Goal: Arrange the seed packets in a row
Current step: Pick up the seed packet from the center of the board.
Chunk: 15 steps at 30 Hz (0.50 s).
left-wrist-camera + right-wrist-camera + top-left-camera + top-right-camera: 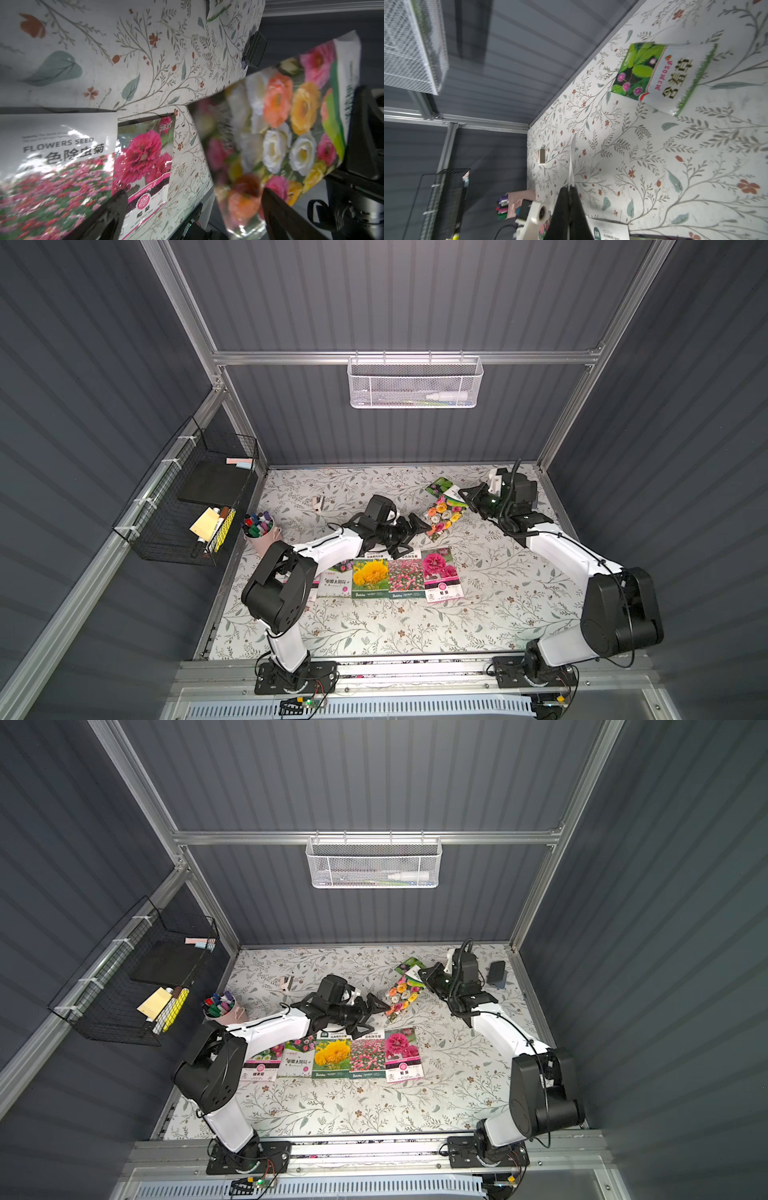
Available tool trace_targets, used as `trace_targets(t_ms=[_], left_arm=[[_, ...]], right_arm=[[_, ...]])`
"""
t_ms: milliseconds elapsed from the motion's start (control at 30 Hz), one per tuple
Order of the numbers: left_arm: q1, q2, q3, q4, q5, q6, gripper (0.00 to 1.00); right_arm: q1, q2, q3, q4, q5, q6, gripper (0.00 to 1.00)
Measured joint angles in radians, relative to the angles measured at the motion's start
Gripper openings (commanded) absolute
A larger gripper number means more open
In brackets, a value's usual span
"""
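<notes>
**Right gripper** [466,494]: the jaws are closed on one short end of the mixed-flower packet [444,517]. In the right wrist view this packet [572,160] appears edge-on, as a thin white line running straight out from between the fingertips [562,203].

**Long axis:** it is in line with the right gripper. The free end points away from it and toward the left gripper [415,534]. In the left wrist view the packet [280,128] is tilted and clear of the table, with its printed face toward that camera.

**Left gripper:** the jaws are spread wide and hold nothing. The packet's free end lies just ahead of its fingertips; contact cannot be determined.

**Mimosa packet** [662,76]: it lies flat on the table, ahead of the right gripper and off to one side. Its green-leaf end points toward the back wall.

**Row of packets** [331,1056]: five packets lie flat on the base side of the left gripper, side by side with edges touching or overlapping. Their long axes are parallel and run from the arm bases toward the back wall, with the label bands toward the bases on all but the yellow-flower and pink-field packets, whose title bands are toward the back wall. The magenta-flower packet [442,574] closes the row at the end nearest the right arm.

**Surface:** the table [498,572] carries a white covering printed with grey branches and rust-coloured flowers.

**Enclosure:**
- The walls are dark grey ribbed panels on an aluminium frame.
- A white mesh basket [413,383] hangs on the back rail.
- A black wire basket [187,506] hangs on the wall at the left arm's side.
- A pink cup of markers [259,531] stands near the left arm
</notes>
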Motion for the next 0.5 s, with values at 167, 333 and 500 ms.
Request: trace_targets(t_ms=[167, 333, 500], left_arm=[[-0.076, 0.005, 0.0, 0.134, -0.235, -0.045, 0.99], [-0.086, 0.064, 0.012, 0.254, -0.381, -0.123, 0.99], [-0.108, 0.1, 0.017, 0.279, -0.455, -0.166, 0.99]], right_arm=[[0.082, 0.022, -0.03, 0.022, 0.209, -0.013, 0.0], [0.091, 0.058, -0.028, 0.069, 0.333, -0.017, 0.0], [0.095, 0.1, -0.027, 0.08, 0.449, -0.015, 0.0]])
